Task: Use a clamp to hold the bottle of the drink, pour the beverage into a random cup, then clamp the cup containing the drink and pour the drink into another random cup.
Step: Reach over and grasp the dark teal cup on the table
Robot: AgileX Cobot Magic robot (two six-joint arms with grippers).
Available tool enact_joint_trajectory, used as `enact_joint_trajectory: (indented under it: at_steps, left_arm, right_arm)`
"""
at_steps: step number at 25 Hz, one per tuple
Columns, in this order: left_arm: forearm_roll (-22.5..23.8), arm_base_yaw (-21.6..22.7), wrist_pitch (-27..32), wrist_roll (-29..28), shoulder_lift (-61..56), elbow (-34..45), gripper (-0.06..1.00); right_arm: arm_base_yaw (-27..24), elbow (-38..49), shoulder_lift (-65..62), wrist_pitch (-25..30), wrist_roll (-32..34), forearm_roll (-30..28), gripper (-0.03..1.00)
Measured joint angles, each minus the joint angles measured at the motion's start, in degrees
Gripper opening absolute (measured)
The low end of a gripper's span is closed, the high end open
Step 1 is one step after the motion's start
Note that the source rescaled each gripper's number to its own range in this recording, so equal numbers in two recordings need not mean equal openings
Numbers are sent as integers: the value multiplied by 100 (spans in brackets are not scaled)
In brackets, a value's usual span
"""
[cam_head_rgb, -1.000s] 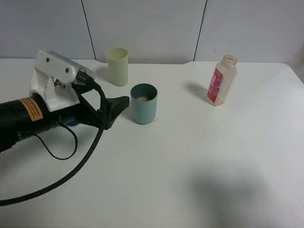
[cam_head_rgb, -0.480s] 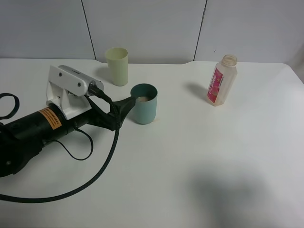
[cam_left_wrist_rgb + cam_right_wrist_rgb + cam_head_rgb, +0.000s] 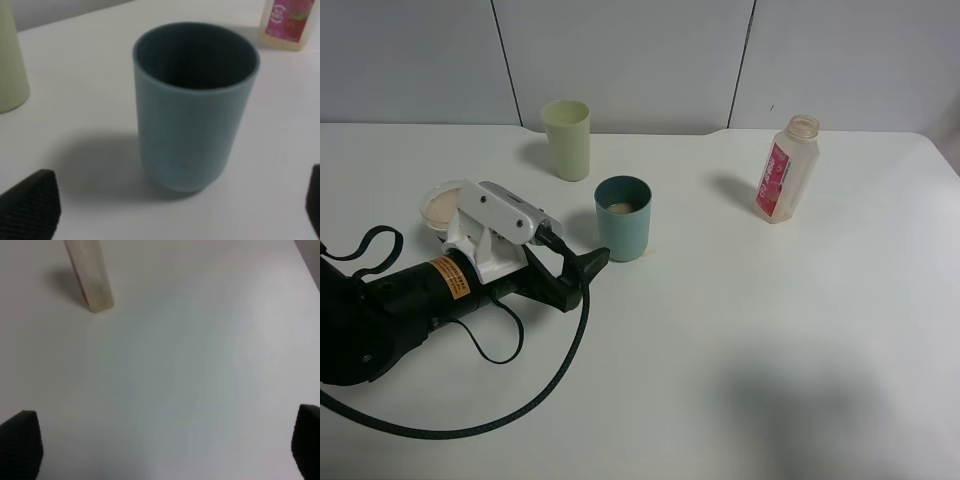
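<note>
The left arm [image 3: 415, 300] lies low over the white worktop [image 3: 740, 330], and its left claw [image 3: 172, 202] is spread wide and grips nothing. Its two dark ribbed fingertips [image 3: 30, 205] sit at the far edges of the wrist view, with the teal cup [image 3: 195, 110] upright ahead of the gap, not touched by either. In the high view that cup stands near the middle of the worktop, just past the claw's tip, and something pale shows at its bottom. The pale green cup [image 3: 567, 140] stands upright behind it, nearer the back wall and apart from it. A small round cup [image 3: 442, 205] with a beige inside rests on the worktop beside the arm's white wrist bracket. The bottle [image 3: 786, 168] – clear, with a pink label and no cap on its neck – stands upright well off to the right side. The right claw [image 3: 162, 445] is likewise wide open and empty, with bare worktop under it and the bottle ahead of it; the high view does not show this claw.
</note>
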Motion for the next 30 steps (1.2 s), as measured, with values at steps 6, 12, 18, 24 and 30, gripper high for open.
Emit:
enact_joint_trajectory:
  at_steps: [6, 12, 18, 24, 30]
  left_arm:
    - [-43, 0, -13, 258, 9, 0, 100]
    - [-43, 0, -20, 371, 392, 0, 100]
    - [-43, 0, -20, 371, 535, -146, 100]
    - [37, 0, -26, 375, 794, -574, 100]
    - [102, 0, -26, 370, 1026, -760, 100]
  right_arm:
    - [0, 0, 0, 0, 0, 0, 100]
    - [0, 0, 0, 0, 0, 0, 100]
    - [0, 0, 0, 0, 0, 0, 100]
    - [0, 0, 0, 0, 0, 0, 100]
    - [0, 0, 0, 0, 0, 0, 100]
